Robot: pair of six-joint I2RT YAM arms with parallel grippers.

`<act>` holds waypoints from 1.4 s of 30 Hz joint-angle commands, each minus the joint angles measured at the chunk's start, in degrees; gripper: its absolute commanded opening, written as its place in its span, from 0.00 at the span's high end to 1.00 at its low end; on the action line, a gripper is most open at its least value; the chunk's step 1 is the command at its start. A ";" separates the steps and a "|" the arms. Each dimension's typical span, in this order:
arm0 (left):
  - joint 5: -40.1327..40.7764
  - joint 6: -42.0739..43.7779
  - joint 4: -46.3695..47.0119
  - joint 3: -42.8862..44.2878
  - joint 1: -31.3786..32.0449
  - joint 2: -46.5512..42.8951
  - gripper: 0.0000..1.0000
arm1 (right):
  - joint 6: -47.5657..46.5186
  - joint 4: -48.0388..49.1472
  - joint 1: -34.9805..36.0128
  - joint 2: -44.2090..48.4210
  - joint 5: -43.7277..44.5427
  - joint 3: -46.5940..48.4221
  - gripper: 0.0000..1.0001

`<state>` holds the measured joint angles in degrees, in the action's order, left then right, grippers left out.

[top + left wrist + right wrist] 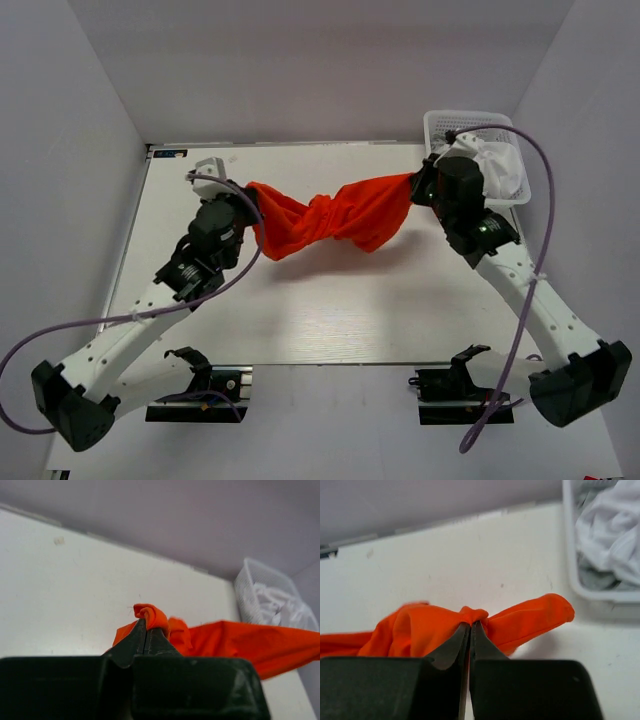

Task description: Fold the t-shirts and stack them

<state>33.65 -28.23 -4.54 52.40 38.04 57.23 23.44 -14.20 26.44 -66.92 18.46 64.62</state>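
Soft cloth, hard plastic, matt board
The orange-red t-shirt point(330, 222) is soft matt cloth, wrung into rope-like creases; the white t-shirt point(497, 165) is similar limp, crumpled fabric. The basket point(470, 116) is white plastic lattice with a faint sheen. The table point(330, 320) is a smooth, matt white board with small scuffs. The left gripper point(145, 624) and right gripper point(470, 626) have dark, matt, slightly grainy fingers that look like plastic

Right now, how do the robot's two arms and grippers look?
The left arm and right arm have white links with black joints and bases. A purple cable loops beside each. The left gripper and right gripper are black, with tapered fingers.
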 commanded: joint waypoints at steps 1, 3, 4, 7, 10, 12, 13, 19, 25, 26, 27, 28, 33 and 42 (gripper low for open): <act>6.41 4.14 1.45 4.46 -0.16 -5.80 1.00 | -5.50 -0.13 -0.33 3.45 7.55 6.30 1.00; 9.75 6.94 1.46 6.91 -0.16 -8.71 1.00 | -8.23 -0.22 -0.33 4.85 10.19 9.80 1.00; 11.25 7.57 0.59 7.97 -0.16 -9.41 1.00 | -9.72 0.22 -0.25 5.82 12.20 10.35 1.00; 16.87 10.82 -0.20 10.96 -0.16 -12.93 1.00 | -12.79 1.63 -0.33 8.55 15.99 12.63 1.00; 22.06 14.16 -1.44 12.29 -0.16 -16.36 1.00 | -15.79 3.12 -0.33 11.36 21.07 13.16 1.00; 27.24 15.04 -2.31 13.51 -0.16 -16.98 1.00 | -16.76 3.21 -0.33 12.94 23.11 13.16 1.00; 28.39 15.04 -3.97 14.12 -0.16 -17.85 1.00 | -17.02 3.21 -0.33 13.12 23.46 13.25 1.00; 33.67 15.57 -4.61 13.61 -0.16 -17.86 1.00 | -17.29 3.91 -0.33 12.78 21.36 11.76 1.00; 27.90 11.28 -6.97 8.35 -0.16 -10.14 1.00 | -13.34 4.52 -0.42 3.57 9.59 4.67 1.00; 27.87 10.05 -7.50 7.37 -0.68 -8.21 1.00 | -11.59 4.79 -0.59 1.11 7.75 3.68 1.00; 27.87 8.64 -7.51 5.28 -0.69 -6.01 1.00 | -11.23 5.49 -0.68 -0.31 5.47 2.80 1.00; 25.44 6.28 -8.11 4.38 -1.56 -0.77 1.00 | -10.70 6.36 -1.03 -3.28 4.49 0.53 1.00; 20.24 -3.49 -8.57 0.95 -8.49 19.55 1.00 | -8.50 11.64 -3.31 -21.04 -6.67 1.54 1.00; 11.18 -8.93 -19.52 24.37 -20.37 45.32 0.00 | -9.11 1.28 -5.08 -48.22 -5.97 27.30 0.48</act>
<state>46.83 -32.86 -19.33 66.74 19.49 102.94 14.39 -11.11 21.91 -116.25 13.74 83.99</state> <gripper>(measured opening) 0.949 0.454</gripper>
